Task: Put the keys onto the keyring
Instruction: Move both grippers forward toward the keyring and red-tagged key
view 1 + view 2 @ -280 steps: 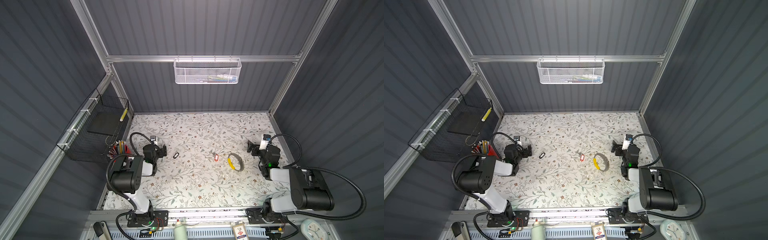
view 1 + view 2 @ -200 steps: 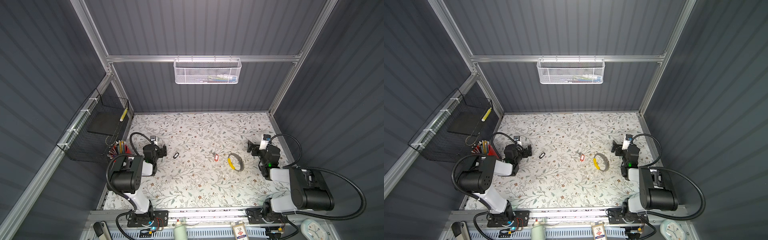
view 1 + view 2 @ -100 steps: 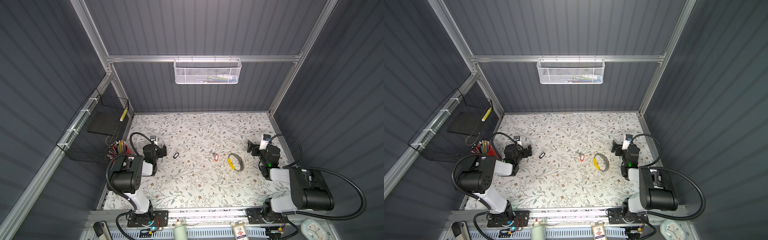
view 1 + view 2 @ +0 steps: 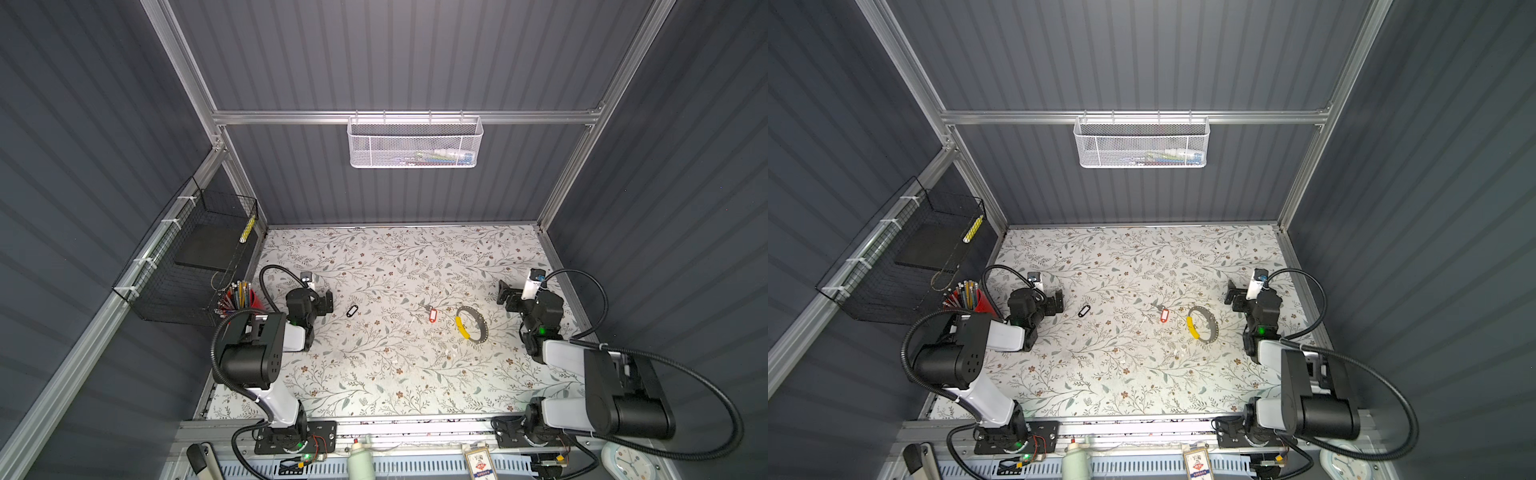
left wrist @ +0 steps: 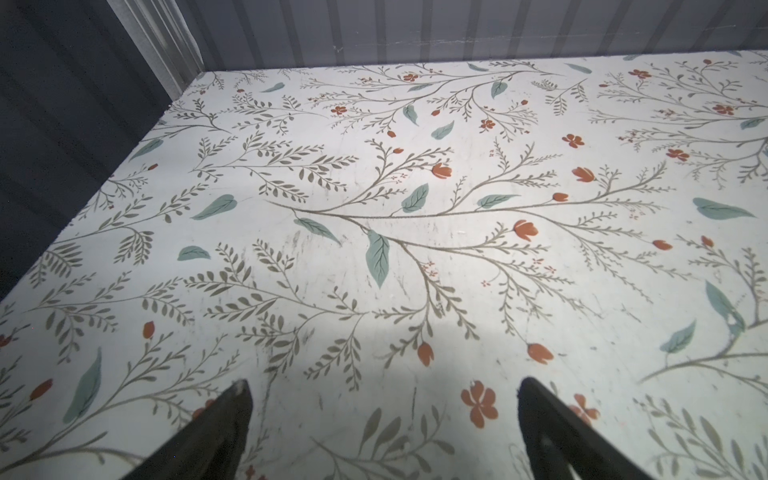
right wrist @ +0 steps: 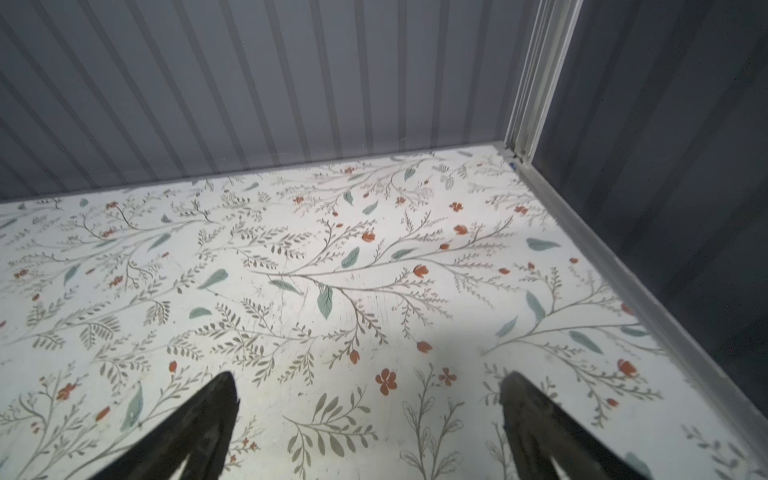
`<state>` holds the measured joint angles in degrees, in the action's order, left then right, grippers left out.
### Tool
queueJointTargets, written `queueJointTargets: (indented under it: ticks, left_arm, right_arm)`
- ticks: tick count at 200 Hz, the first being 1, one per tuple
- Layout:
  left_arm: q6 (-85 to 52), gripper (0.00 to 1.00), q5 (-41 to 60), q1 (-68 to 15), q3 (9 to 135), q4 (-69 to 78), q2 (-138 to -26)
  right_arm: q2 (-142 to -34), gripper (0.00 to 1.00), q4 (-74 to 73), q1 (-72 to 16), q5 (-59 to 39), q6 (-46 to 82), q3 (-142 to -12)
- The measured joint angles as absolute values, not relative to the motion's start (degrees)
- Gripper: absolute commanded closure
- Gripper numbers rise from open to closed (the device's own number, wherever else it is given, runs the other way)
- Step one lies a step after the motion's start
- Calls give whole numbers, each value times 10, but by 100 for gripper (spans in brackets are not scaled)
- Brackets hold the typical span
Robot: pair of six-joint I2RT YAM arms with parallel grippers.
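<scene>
Left hand (image 5: 382,390): wide apart, holding nothing.
Right hand (image 6: 370,382): wide apart, holding nothing.
Keyring (image 4: 460,326): thin grey hoop with one yellow piece, flat on the bench (image 4: 395,374), near the right hand.
Red key (image 4: 432,315): red oval tag, tiny silver part, just beside the keyring.
Black key (image 4: 352,311): black-rimmed oval tag, white middle, near the left hand.

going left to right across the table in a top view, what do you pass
pencil cup → left pincer → black-rimmed key tag → red-tagged key → keyring → right pincer
</scene>
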<state>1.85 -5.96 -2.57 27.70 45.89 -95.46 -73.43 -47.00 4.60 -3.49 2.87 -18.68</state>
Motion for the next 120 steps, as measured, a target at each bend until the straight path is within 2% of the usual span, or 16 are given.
queueJointTargets:
  ticks: [28,58,92,120]
  left_arm:
    - [12,0,-60,-26,324,368,-884]
    - [-4,0,-40,-26,417,257,-835]
    - [-27,1,23,-34,543,110,-832]
    - [-23,1,46,-90,588,43,-832]
  right_arm:
    - [-635,1,-353,40,-65,9,-248]
    - [-610,3,-210,21,-104,-35,-370]
    - [-647,13,-17,2,-147,-95,-507]
    - [-682,26,89,-15,-161,-141,-552]
